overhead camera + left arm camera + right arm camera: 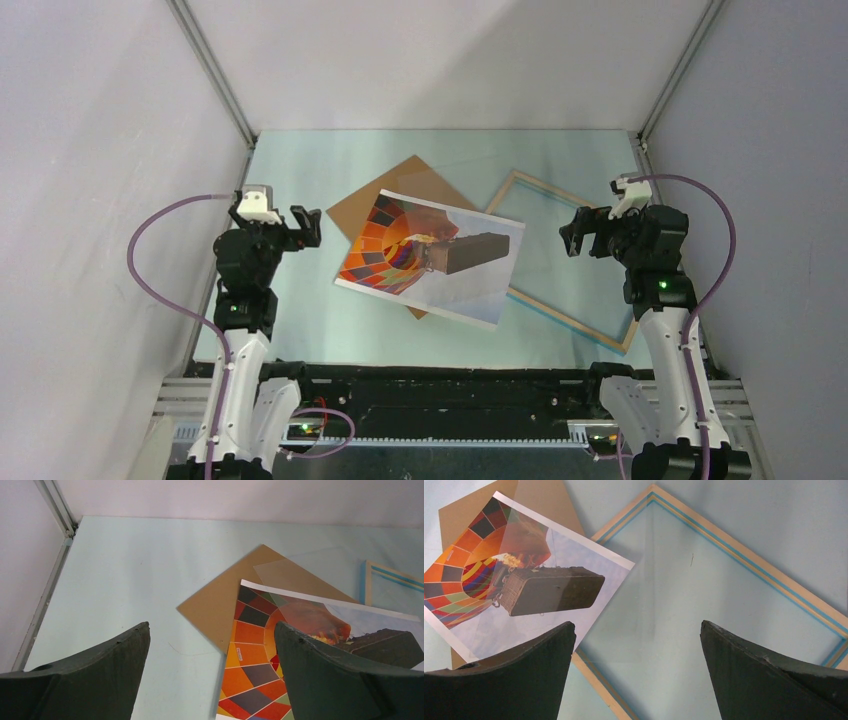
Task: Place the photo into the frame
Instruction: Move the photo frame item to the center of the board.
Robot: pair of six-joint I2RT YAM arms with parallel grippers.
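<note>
The photo (430, 258) lies flat mid-surface (290, 170), over a brown board (385, 205), its right corner overlapping the frame (744, 555). It is probably light, floppy and slick, so that corner on the frame's rim looks easiest to pinch. The left gripper (305, 228) and right gripper (572, 235) hover wide open and empty.

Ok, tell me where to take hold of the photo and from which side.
Take the photo by its right short edge, coming from the right with the open right pincer. The print lies flat on the board, leaving little to pinch there. That edge, though, lies across the left rail of the frame, which likely holds it slightly raised, so a finger could slip under.
</note>
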